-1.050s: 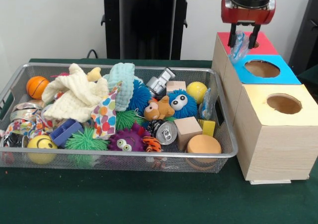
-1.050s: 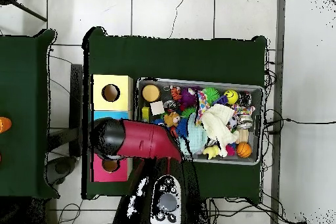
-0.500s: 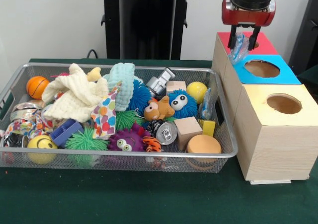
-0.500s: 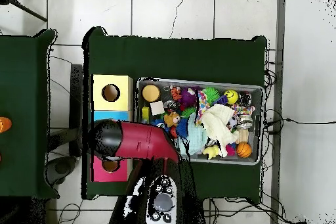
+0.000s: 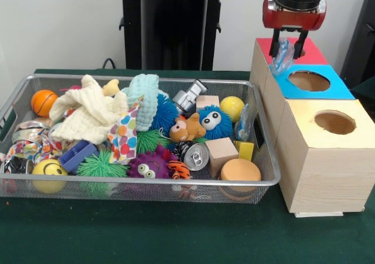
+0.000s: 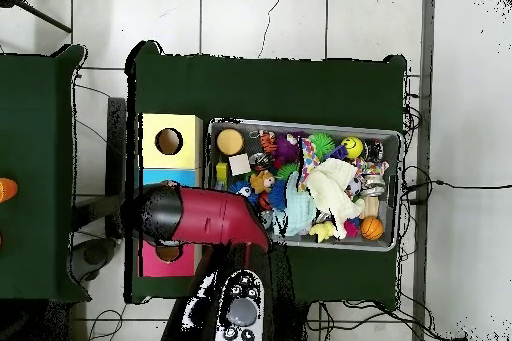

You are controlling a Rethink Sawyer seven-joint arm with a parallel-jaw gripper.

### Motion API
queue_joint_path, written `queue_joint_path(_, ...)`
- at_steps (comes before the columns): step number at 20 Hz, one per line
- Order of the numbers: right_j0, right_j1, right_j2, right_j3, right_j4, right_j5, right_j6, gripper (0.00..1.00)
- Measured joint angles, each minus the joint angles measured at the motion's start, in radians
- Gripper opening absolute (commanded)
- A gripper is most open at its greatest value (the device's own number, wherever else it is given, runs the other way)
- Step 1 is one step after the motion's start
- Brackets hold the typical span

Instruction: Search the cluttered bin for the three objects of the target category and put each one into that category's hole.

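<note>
My gripper (image 5: 287,46) hangs over the red-topped box (image 5: 313,55), at its left edge, shut on a crumpled clear bluish plastic piece (image 5: 282,57) that dangles between the fingers. The red box's hole (image 5: 300,53) shows just right of the fingers, partly hidden by them. In the overhead view the red arm (image 6: 205,215) covers the gripper and most of the blue box. A similar clear plastic piece (image 5: 245,122) stands against the right wall of the wire bin (image 5: 266,153). A silver can (image 5: 197,156) lies among the toys.
The blue box (image 5: 337,90) and the yellow box (image 5: 304,123) stand in a row in front of the red one, each with a round hole. The bin holds cloths, spiky balls, wooden blocks, a basketball (image 5: 43,102) and a smiley ball (image 5: 48,170).
The gripper has stayed in place over the red box, still holding the plastic piece. The bin's contents have not moved.
</note>
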Motion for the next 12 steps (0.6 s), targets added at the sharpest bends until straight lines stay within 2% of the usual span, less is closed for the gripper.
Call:
queue_joint_path(6,0.009,0.002,-0.001,-0.008,0.000,0.000,0.000,0.00)
queue_joint_path(12,0.028,0.025,-0.007,-0.055,0.001,0.004,0.000,0.00)
